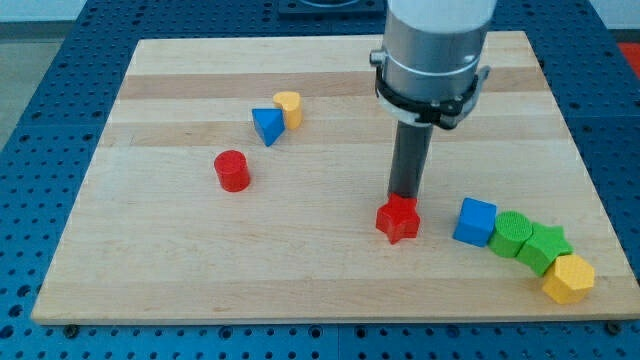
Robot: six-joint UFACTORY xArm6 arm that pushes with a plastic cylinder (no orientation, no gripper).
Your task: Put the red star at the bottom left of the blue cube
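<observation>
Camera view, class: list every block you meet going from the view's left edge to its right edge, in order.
Red cylinder → blue triangular block → yellow block → red star, with my tip at its top edge → blue cube → green cylinder → green star → yellow hexagonal block.

Wooden counter: open lane between small red star block and blue cube block. Cube's right side blocked: green cylinder block touching it, then green star block, yellow hexagonal block. Red cylinder block well apart, left.
</observation>
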